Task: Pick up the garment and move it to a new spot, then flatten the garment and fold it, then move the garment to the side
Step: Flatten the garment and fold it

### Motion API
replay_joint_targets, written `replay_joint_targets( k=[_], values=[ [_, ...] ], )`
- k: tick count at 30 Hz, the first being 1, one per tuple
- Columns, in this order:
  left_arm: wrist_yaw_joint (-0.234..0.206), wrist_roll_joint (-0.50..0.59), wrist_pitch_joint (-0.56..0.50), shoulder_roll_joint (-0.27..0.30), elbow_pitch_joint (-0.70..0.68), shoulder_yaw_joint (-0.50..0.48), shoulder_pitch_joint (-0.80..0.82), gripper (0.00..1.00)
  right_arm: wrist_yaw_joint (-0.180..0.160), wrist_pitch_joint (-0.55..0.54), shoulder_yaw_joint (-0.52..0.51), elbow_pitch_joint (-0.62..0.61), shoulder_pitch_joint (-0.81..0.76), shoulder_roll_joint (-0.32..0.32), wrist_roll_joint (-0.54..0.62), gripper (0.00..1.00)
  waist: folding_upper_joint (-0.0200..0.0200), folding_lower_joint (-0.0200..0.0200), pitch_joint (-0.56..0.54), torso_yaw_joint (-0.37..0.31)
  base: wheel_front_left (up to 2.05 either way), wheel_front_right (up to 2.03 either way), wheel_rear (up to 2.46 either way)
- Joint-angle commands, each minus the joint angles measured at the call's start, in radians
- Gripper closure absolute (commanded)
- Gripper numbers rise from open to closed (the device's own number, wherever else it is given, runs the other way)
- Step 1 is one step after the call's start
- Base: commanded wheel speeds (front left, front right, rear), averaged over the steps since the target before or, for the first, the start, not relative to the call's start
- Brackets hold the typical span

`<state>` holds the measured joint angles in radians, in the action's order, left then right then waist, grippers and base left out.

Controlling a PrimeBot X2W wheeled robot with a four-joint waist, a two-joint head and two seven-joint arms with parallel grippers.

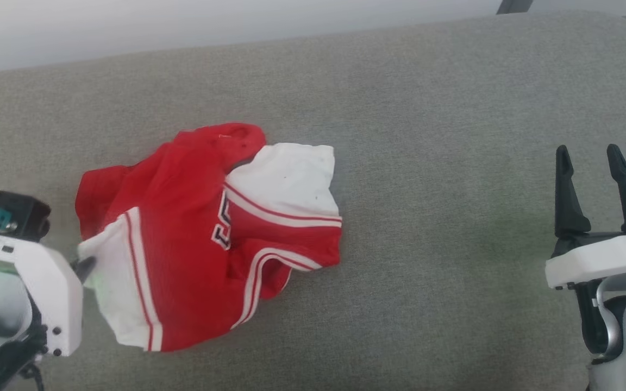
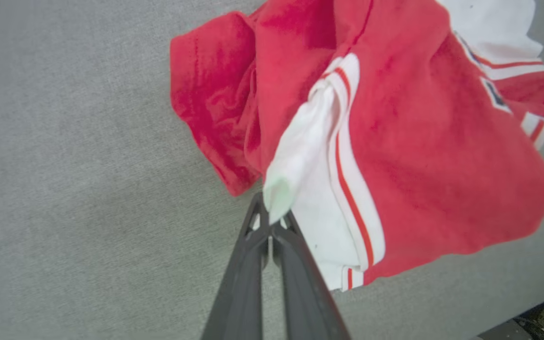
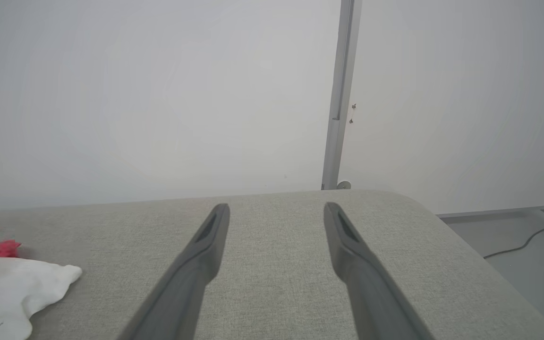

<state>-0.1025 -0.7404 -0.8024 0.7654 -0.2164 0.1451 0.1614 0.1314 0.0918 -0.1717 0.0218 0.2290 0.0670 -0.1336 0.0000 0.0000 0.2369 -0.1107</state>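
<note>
The garment (image 1: 193,239) is lying crumpled on the left half of the grey padded top (image 1: 427,163), roughly midway btw. its far edge and the bottom of the head view. It is showing as a red body w/ white short sleeves and red-and-white striped trim running along the sleeve seams and curving across the front. One white sleeve is spreading out toward the far right of the heap, and the other is sitting at the near left.

The left gripper (image 2: 269,222) is pinching the tip of that near-left white sleeve. Its two dark fingers are pressing together on the cloth, which is bunching up just above the tips in the left wrist view (image 2: 395,156). In the head view only a sliver of this gripper (image 1: 86,266) is poking out from behind its white wrist housing, touching the sleeve edge.

The right gripper (image 1: 587,155) is hovering over the right side of the padded top, well apart from the garment, fingers spread wide w/ nothing btw. them (image 3: 276,212).

The dark print is folding in on itself, so only a fragment is showing and it can't be read. In the right wrist view the garment (image 3: 12,283) is getting cut off by the left edge, so just a white sleeve and a bit of red are visible. A pale post (image 3: 340,94) is standing against the wall beyond the far edge, and a cable (image 3: 522,245) is trailing on the floor past the right corner.
</note>
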Motion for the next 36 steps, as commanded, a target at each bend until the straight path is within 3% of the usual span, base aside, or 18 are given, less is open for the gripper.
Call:
replay_joint_targets(
  k=[1,12,19,26,30,36],
  values=[
    [0.012,-0.001,0.015,-0.006,0.004,0.002,-0.019,1.00,-0.001,-0.006,-0.002,-0.005,-0.006,-0.002,0.003,0.00,0.0000,0.0000,0.000,0.003,0.00,0.00,0.00],
    [0.111,-0.007,0.039,-0.073,-0.042,0.131,-0.035,1.00,-0.001,-0.010,-0.003,-0.007,0.001,-0.003,0.007,0.00,0.0000,0.0000,0.007,0.021,0.00,0.00,0.00],
    [0.141,0.021,0.031,-0.103,-0.041,0.205,-0.013,1.00,-0.001,-0.012,-0.001,-0.009,0.006,0.000,0.006,0.00,0.0000,0.0000,0.008,0.026,0.00,0.00,0.00],
    [0.145,0.038,0.046,-0.111,-0.006,0.218,0.006,0.98,-0.001,-0.015,0.001,-0.012,0.003,0.001,0.005,0.00,0.0000,0.0000,0.006,0.028,0.00,0.00,0.00],
    [0.140,0.039,0.053,-0.101,0.003,0.201,0.024,0.03,-0.001,-0.016,0.000,-0.014,-0.001,0.001,0.006,0.00,0.0000,0.0000,0.005,0.026,0.00,0.00,0.00],
    [0.111,0.010,0.013,-0.074,-0.022,0.152,0.073,0.00,-0.001,-0.015,0.007,-0.014,-0.007,0.000,0.003,0.00,0.0000,0.0000,0.000,0.015,0.00,0.00,0.00]
  ],
)
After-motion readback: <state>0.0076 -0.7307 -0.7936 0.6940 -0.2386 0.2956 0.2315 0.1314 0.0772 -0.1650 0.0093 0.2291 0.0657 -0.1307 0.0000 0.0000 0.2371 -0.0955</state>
